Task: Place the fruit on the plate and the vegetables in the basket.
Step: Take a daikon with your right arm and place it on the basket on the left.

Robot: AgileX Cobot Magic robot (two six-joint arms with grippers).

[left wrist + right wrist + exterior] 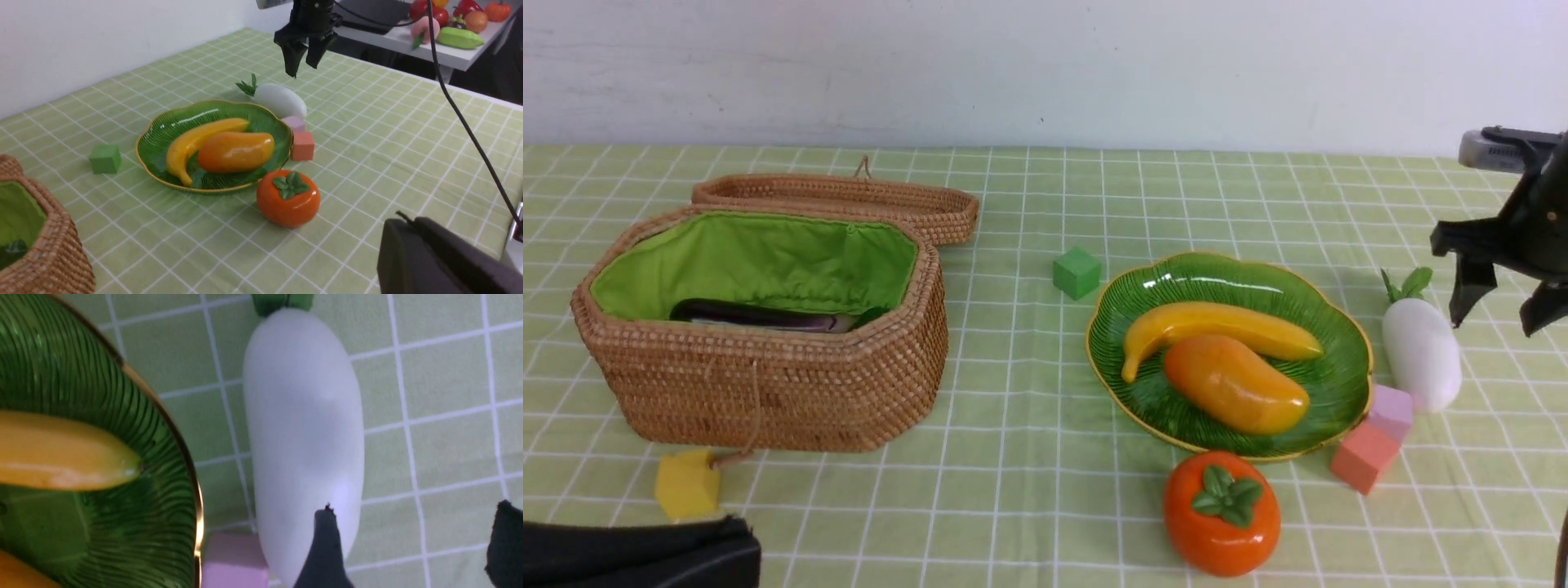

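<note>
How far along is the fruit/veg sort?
Done: banana and mango on the plate, eggplant in the basket. In hand: nothing held; the open right gripper hovers over the radish, which lies on the cloth beside the plate. Left: radish to basket; persimmon, on the cloth in front of the plate, to plate.

The eggplant (760,317) lay mostly hidden behind the wall of the basket (768,392). The right wrist view's edge cut off the leaves of the radish (302,428).

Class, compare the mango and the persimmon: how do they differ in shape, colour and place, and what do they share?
The mango is oval, orange-yellow; the persimmon round, orange-red, green-capped. The mango lies on the plate; the persimmon stands on the cloth beside it. Both are glossy.
</note>
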